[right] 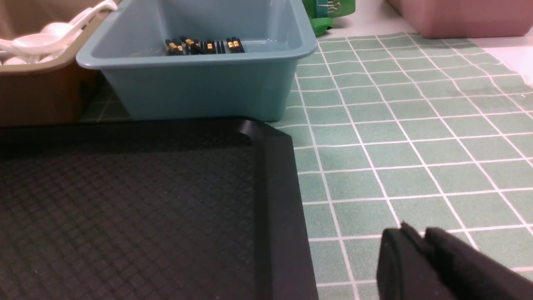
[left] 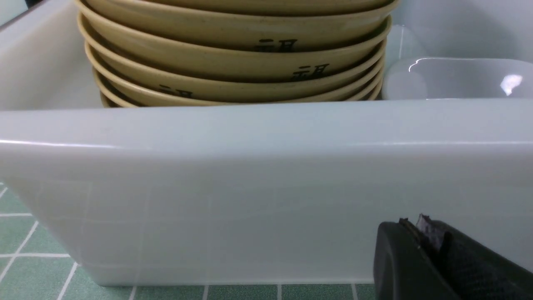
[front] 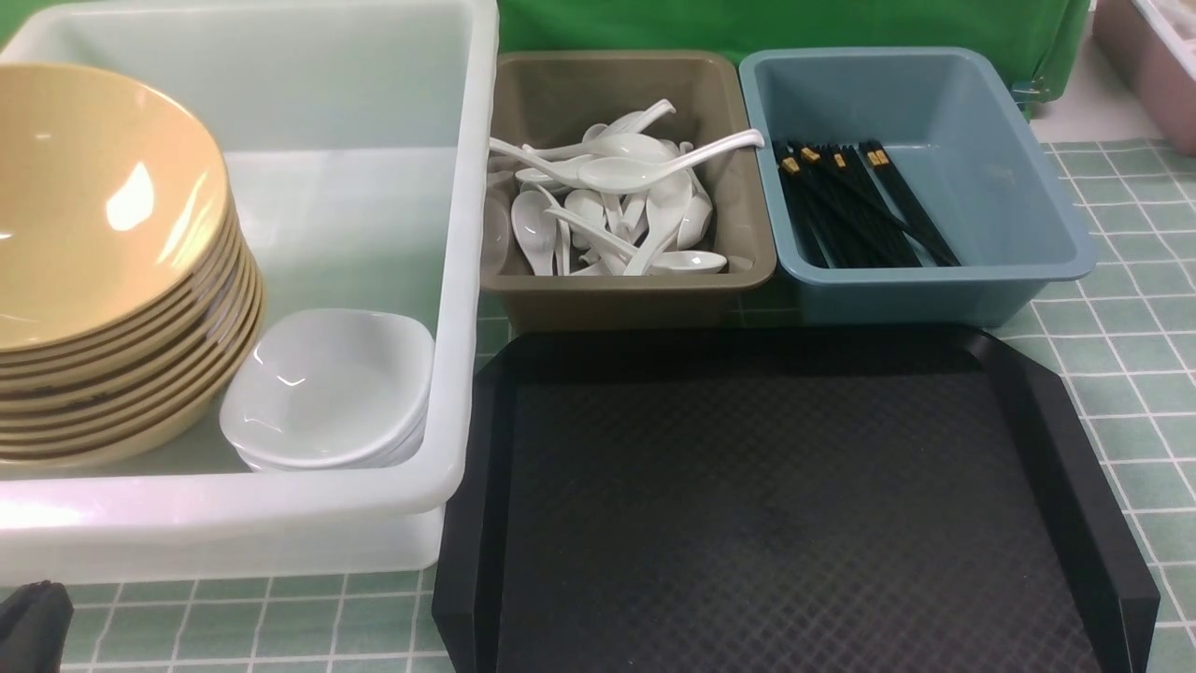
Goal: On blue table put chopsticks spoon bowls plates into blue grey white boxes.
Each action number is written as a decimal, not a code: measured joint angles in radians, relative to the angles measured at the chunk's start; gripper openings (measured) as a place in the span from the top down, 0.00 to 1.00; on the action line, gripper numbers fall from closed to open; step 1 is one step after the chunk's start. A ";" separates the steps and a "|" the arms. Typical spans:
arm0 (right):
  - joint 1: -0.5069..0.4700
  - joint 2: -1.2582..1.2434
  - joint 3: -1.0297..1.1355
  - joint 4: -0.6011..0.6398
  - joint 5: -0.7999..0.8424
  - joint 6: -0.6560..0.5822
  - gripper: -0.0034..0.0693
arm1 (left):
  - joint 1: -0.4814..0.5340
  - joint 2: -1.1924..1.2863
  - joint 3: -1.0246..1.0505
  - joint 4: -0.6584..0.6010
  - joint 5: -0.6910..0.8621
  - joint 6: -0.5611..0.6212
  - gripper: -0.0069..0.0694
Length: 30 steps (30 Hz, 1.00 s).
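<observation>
Two tools, left tool (left: 420, 233) closed, empty, right tool (right: 420, 241) nearly closed, empty

A black tray (front: 794, 505) with a diamond-textured floor lies on the green checked tablecloth (front: 1121, 374); a pink bin (right: 458, 16) stands behind

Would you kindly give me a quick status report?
Left tool shut, empty; right tool part open, empty. Chopsticks, spoons, bowls boxed. Black tray bare; nothing in the way.

Tiled tabletop under bright, even light

A green checked tablecloth (front: 1131, 365) covers the surface; a green backdrop (front: 775, 23) stands behind, beside a pink bin (right: 454, 16).
</observation>
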 joint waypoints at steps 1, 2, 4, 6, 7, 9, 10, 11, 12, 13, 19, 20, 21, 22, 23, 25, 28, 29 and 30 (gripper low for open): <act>0.000 0.000 0.000 0.000 0.000 0.000 0.80 | 0.000 0.000 0.000 0.000 0.000 0.000 0.91; 0.000 0.000 0.000 0.000 0.000 0.000 0.80 | 0.000 0.000 0.000 0.000 0.000 0.000 0.91; 0.000 0.000 0.000 0.000 0.000 0.000 0.80 | 0.000 0.000 0.000 0.000 0.000 0.000 0.91; 0.000 0.000 0.000 0.000 0.000 0.000 0.79 | 0.000 0.000 0.000 0.000 0.000 0.000 0.91; 0.000 0.000 0.000 0.000 0.000 0.000 0.79 | 0.000 0.000 0.000 0.000 0.000 0.000 0.91; 0.000 0.000 0.000 0.000 0.000 0.000 0.79 | 0.000 0.000 0.000 0.000 0.000 0.000 0.91; 0.000 0.000 0.000 0.000 0.000 0.000 0.79 | 0.000 0.000 0.000 0.000 0.000 0.000 0.91; 0.000 0.000 0.000 0.000 0.000 0.000 0.79 | 0.000 0.000 0.000 0.000 0.000 0.000 0.91; 0.000 0.000 0.000 0.000 0.000 0.000 0.78 | 0.000 0.000 0.000 0.000 0.000 0.000 0.91; 0.000 0.000 0.000 0.000 0.000 0.000 0.78 | 0.000 0.000 0.000 0.000 0.000 0.000 0.91; 0.000 0.000 0.000 0.000 0.000 0.000 0.77 | 0.000 0.000 0.000 0.000 0.000 0.000 0.91; 0.000 0.000 0.000 0.000 0.000 0.000 0.77 | 0.000 0.000 0.000 0.000 0.000 0.000 0.91; 0.000 0.000 0.000 0.000 0.000 0.000 0.77 | 0.000 0.000 0.000 0.000 0.000 0.000 0.91; 0.000 0.000 0.000 0.000 0.000 0.000 0.77 | 0.000 0.000 0.000 0.000 0.000 0.000 0.91; 0.000 0.000 0.000 0.000 0.000 0.000 0.77 | 0.000 0.000 0.000 0.000 0.000 0.000 0.91; 0.000 0.000 0.000 0.000 0.000 0.000 0.77 | 0.000 0.000 0.000 0.000 0.000 0.000 0.91; 0.000 0.000 0.000 0.000 0.000 0.000 0.76 | 0.000 0.000 0.000 0.000 0.000 0.000 0.91; 0.000 0.000 0.000 0.000 0.000 0.000 0.76 | 0.000 0.000 0.000 0.000 0.000 0.000 0.91; 0.000 0.000 0.000 0.000 0.000 0.000 0.76 | 0.000 0.000 0.000 0.000 0.000 0.000 0.91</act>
